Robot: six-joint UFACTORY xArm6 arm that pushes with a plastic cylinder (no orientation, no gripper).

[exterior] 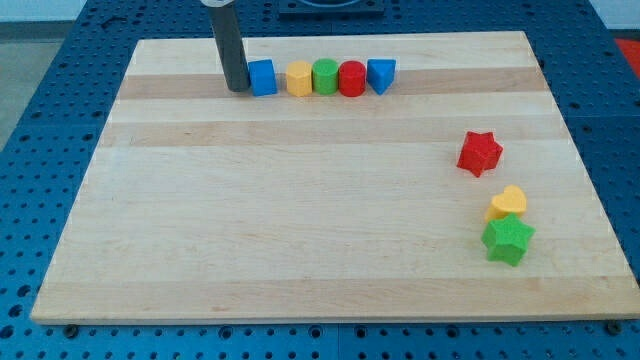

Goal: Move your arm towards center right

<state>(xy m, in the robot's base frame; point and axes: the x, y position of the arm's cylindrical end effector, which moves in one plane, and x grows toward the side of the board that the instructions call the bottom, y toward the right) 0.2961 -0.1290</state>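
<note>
Nearest, at lower right, sit the green star (508, 239), yellow heart (509, 201) and red star (480, 152): light, rigid pieces that would likely slide if nudged. My destination, centre right, lies by them. Far upper left, my tip (238, 89) stands upright, holding nothing, just beside the blue cube (262, 77).

A wooden board (300, 240) lies on a blue perforated table (40, 120). Near the view's top runs a row: blue cube (262, 77), yellow block (299, 78), green block (325, 77), red cylinder (351, 78), blue triangle (381, 74). At the view's right stands a red star (480, 153), with a yellow heart (508, 203) touching a green star (508, 239) below.
</note>
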